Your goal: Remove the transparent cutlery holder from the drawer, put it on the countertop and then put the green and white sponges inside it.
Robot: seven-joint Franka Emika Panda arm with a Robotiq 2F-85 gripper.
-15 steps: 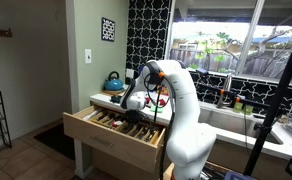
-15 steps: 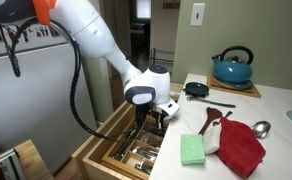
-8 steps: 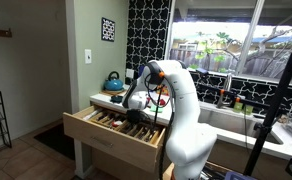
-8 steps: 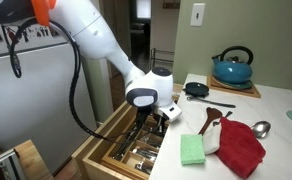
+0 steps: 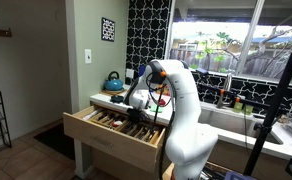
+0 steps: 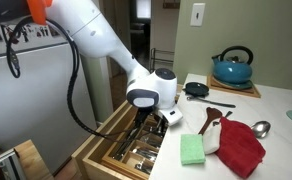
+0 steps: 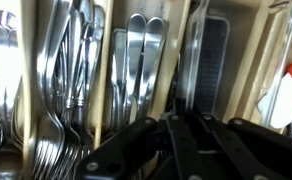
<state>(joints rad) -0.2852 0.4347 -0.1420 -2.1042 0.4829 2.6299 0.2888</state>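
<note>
My gripper (image 7: 185, 125) is down in the open drawer (image 6: 114, 152), its fingers closed together on the left wall of the transparent cutlery holder (image 7: 214, 52), a clear tray with a dark ribbed bottom in the drawer's right part. In both exterior views the gripper (image 6: 149, 126) (image 5: 136, 115) hangs into the drawer next to the countertop edge. The green sponge (image 6: 192, 150) lies on the white countertop (image 6: 278, 112). The white sponge (image 6: 212, 140) lies beside it, partly under a red cloth (image 6: 242, 146).
Wooden dividers hold rows of forks and spoons (image 7: 61, 70) left of the holder. On the countertop are a blue kettle (image 6: 232, 68) on a trivet, a small black pan (image 6: 196, 89), a wooden spatula (image 6: 212, 116) and a metal spoon (image 6: 260, 128). A fridge (image 6: 31, 95) stands beyond the drawer.
The wrist has shifted slightly toward the countertop; the fingers stay in the drawer at the holder. Sponges and cloth have not moved.
</note>
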